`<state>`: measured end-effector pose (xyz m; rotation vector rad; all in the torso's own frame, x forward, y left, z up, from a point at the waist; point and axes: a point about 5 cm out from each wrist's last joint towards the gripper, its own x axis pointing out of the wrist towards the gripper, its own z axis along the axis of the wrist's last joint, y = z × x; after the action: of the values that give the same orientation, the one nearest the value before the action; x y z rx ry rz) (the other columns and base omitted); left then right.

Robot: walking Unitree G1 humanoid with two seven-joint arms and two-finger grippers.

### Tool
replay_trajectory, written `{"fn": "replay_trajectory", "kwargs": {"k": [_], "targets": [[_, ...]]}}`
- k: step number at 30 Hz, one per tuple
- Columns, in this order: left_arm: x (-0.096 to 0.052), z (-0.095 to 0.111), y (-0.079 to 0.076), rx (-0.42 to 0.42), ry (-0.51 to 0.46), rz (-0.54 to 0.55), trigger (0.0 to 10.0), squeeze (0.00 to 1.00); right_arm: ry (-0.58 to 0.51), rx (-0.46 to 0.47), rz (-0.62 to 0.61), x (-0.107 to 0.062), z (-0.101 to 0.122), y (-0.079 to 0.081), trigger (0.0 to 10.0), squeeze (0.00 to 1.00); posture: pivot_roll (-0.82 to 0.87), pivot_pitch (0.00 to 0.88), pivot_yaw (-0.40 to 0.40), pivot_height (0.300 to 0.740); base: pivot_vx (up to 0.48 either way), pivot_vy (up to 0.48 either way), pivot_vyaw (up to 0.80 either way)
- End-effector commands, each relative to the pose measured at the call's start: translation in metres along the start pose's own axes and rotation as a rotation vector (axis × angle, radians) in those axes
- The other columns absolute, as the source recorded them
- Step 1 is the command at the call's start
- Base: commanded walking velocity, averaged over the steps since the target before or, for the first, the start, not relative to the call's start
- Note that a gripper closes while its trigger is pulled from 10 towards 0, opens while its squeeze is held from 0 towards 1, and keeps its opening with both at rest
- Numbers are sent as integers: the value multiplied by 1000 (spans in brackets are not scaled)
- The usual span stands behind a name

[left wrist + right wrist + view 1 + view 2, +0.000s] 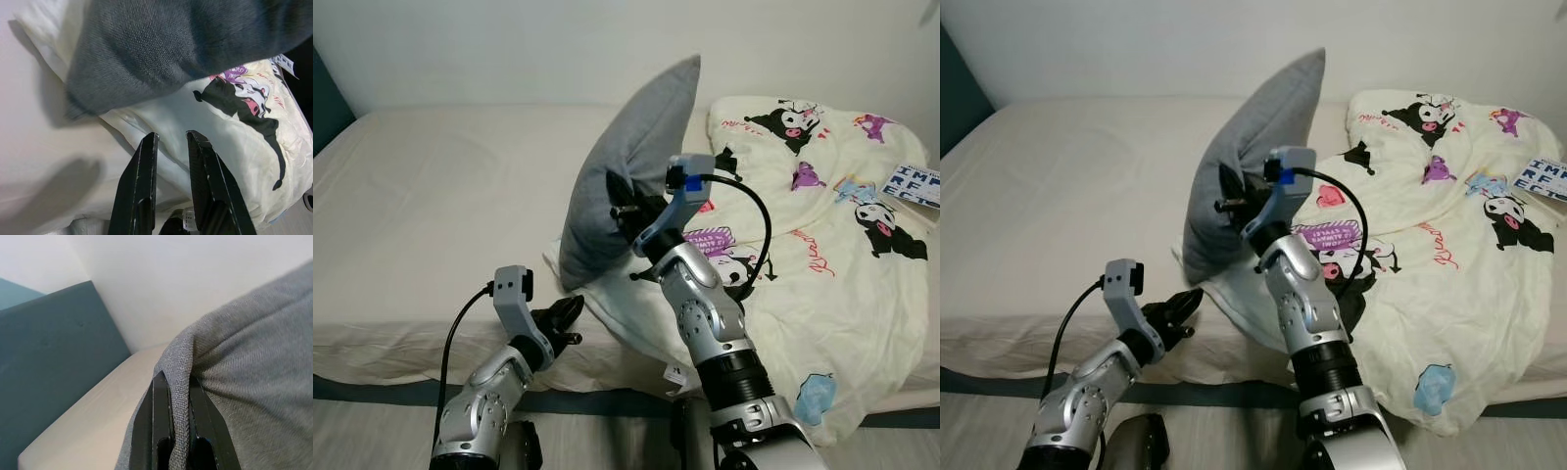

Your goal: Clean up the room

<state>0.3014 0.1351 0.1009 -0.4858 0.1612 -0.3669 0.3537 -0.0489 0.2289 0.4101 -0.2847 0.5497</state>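
A grey pillow (626, 166) stands tilted on end on the bed, its lower corner resting on the cartoon-print duvet (822, 245). My right gripper (619, 201) is shut on the pillow's side edge; in the right wrist view the grey fabric (234, 362) is pinched between the black fingers (159, 431). My left gripper (570, 315) hovers low at the bed's front edge, just below the pillow's bottom corner. Its fingers (142, 181) stand slightly apart with nothing between them, pointing at the duvet edge (161, 127) under the pillow (161, 44).
The cream mattress (440, 196) stretches away to my left. A teal headboard (49, 357) stands at its left end and a white wall behind. A printed card or book (913, 182) lies on the duvet at the far right. Grey floor (372, 436) runs along the bed's front.
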Motion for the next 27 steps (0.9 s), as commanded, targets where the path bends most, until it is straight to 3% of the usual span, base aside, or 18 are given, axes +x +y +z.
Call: {"fn": "replay_trajectory", "kwargs": {"k": [1, 6, 8, 10, 11, 12, 13, 14, 15, 16, 17, 19, 20, 27], "targets": [[-2, -3, 5, 2, 16, 13, 10000, 0, -107, 150, 77, 10, 1, 52, 0, 0, 47, 160, -28, 578, 0, 0, 0], [-1, -4, 4, 4, 19, 8, 10000, 0, -91, 117, 53, 7, -1, 50, 0, 0, 46, 158, -28, 578, 0, 0, 0], [-1, -7, 0, -1, 28, -1, 10000, 0, 58, 57, 4, -10, -32, 44, 0, 0, 40, 162, -24, 578, 0, 0, 0], [-1, -7, 0, -1, 28, -1, 10000, 0, 58, 57, 4, -10, -32, 44, 0, 0, 40, 162, -24, 578, 0, 0, 0], [-1, -10, -1, -1, 37, -2, 10000, 0, 178, 24, 13, -21, -54, 45, 0, 0, 39, 164, -22, 578, 0, 0, 0], [-1, -12, -2, -2, 44, -1, 10000, 0, 289, 3, 24, -33, -75, 46, 2039, 0, 39, 167, -24, 578, 0, 0, 0], [-1, -12, -2, -2, 44, -1, 10000, 0, 289, 3, 24, -33, -75, 46, 2039, 0, 39, 167, -24, 578, 0, 0, 0], [-1, -13, -2, -2, 49, 1, 10000, 0, 353, -7, 33, -40, -87, 48, 6784, 0, 39, 167, -24, 578, 0, 0, 0], [-1, -14, -1, 0, 53, 7, 10000, 0, 418, -28, 24, -49, -97, 48, 10000, 0, 41, 170, -27, 578, 0, 0, 0], [-1, -14, 0, 3, 57, 15, 10000, 0, 468, -35, 5, -55, -104, 46, 10000, 75, 41, 172, -29, 578, 0, 0, 0], [-1, -14, 1, 4, 59, 21, 10000, 0, 509, -47, -22, -60, -109, 44, 10000, 541, 41, 172, -29, 578, 0, 0, 0], [-1, -14, 2, 4, 60, 25, 10000, 0, 534, -54, -40, -63, -112, 42, 10000, 541, 41, 172, -29, 578, 0, 0, 0], [-2, -14, 2, 5, 61, 26, 10000, 0, 554, -58, -61, -65, -115, 39, 10000, 1000, 41, 172, -29, 578, 0, 0, 0], [-2, -16, 0, 11, 78, 14, 10000, 0, 570, -71, -113, -65, -113, 32, 10000, 1000, 42, 174, -29, 578, 0, 0, 0]]}}
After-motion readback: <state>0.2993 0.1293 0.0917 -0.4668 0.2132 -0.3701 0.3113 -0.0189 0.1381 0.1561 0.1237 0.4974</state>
